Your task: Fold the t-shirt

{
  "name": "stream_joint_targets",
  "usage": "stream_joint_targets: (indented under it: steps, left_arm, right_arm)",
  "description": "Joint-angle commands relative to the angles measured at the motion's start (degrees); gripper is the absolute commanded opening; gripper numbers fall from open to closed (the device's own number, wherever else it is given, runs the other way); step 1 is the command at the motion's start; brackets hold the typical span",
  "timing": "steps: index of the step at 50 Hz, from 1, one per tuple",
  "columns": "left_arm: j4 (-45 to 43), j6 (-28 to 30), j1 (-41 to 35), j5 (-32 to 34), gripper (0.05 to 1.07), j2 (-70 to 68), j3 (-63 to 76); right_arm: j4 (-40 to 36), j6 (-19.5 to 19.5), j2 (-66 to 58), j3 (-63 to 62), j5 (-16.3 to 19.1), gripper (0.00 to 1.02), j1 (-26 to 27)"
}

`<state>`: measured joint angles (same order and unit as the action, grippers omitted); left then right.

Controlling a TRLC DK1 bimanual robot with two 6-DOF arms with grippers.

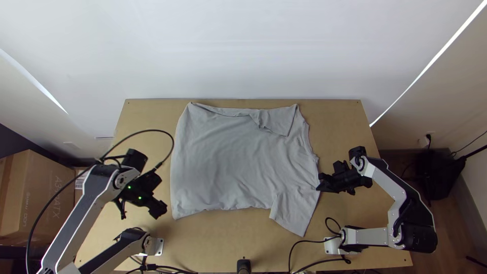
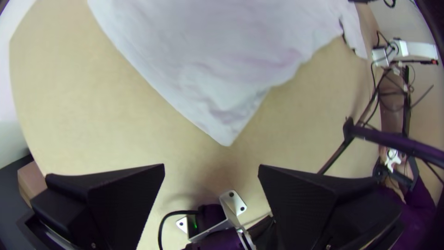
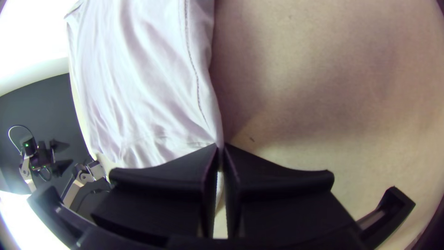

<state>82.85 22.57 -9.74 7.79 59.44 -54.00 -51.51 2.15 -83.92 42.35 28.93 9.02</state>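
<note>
Spread across the middle of the light wooden table (image 1: pixel 345 127), the light grey, short-sleeved cloth t-shirt (image 1: pixel 228 162), with the far sleeve folded in over the body and the near sleeve lying flat towards the near edge! And at the neck-and-shoulder side, a pinch of cloth, right between the pressed-together fingers of the black right gripper (image 1: pixel 320 183)! Across at the hem side, above the table and apart from the cloth, the black left gripper (image 1: pixel 140 210), spread wide! Beyond, a brown cardboard box (image 1: pixel 35 198) and a white wall (image 1: pixel 253 50).
</note>
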Motion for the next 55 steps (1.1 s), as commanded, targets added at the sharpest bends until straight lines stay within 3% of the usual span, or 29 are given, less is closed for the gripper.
stream_joint_targets:
  steps: [1,10,26,50,55]
  left_arm:
    - [0.47,-0.77,-3.62,-0.41,1.02,2.44,2.67]
    - [-4.19,-5.25,-12.24,-0.94,1.02,7.01,5.57]
    - [-12.62,-9.91,-19.97,-1.11,1.02,15.79,9.0]
    - [-17.81,-9.82,-22.34,-3.49,1.01,21.68,11.37]
    - [-18.34,-9.74,-22.34,-3.49,0.9,22.74,11.28]
  right_arm:
    - [-0.88,-0.4,1.83,-1.04,-0.45,0.02,-0.05]
    - [-2.2,-0.31,2.97,-1.22,-0.45,0.02,-0.05]
    - [-2.55,-0.75,4.29,-1.92,-0.45,0.02,-0.05]
    - [-2.55,-0.75,4.38,-2.53,-0.54,0.02,0.56]
    - [-2.55,-0.75,4.47,-2.62,-0.54,0.02,0.56]
